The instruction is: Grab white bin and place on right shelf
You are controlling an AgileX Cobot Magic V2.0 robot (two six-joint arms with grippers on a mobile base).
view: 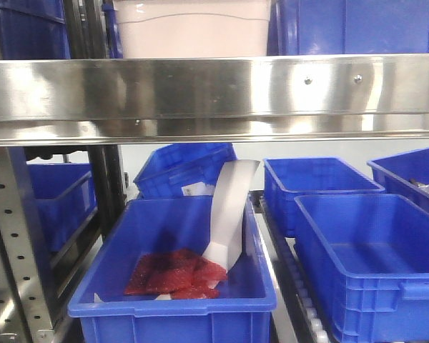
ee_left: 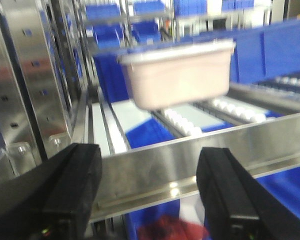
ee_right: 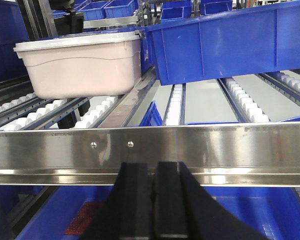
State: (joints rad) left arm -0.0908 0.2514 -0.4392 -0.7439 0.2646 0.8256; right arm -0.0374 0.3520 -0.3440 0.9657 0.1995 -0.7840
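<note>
Hovering on the near side of the right shelf (ee_right: 200, 145), the right hand (ee_right: 152, 170) has its two black fingers pressed flat together with nothing between them. The left hand (ee_left: 150, 162) has its fingers spread wide, also holding nothing. Lower down, under the shelf in the front view, a blue crate (view: 171, 304) holds red packets (view: 175, 275), with a curved white strip (view: 232, 207) rising from their right side.

Just beyond both hands runs the broad, reflective front rail (view: 200, 89) — two screws (ee_right: 93, 145) sit left of centre in the right wrist view. Behind the rail, lanes of white rollers (ee_right: 90, 119) run back into the rack.

The white bin (ee_right: 82, 67) rests on the left lanes, well back from the rail, upright with its lid on. A large blue tub (ee_right: 230, 40) stands just to its right — whether the two touch I cannot tell. More blue crates (ee_right: 100, 7) fill the far racks, too small to describe further.
</note>
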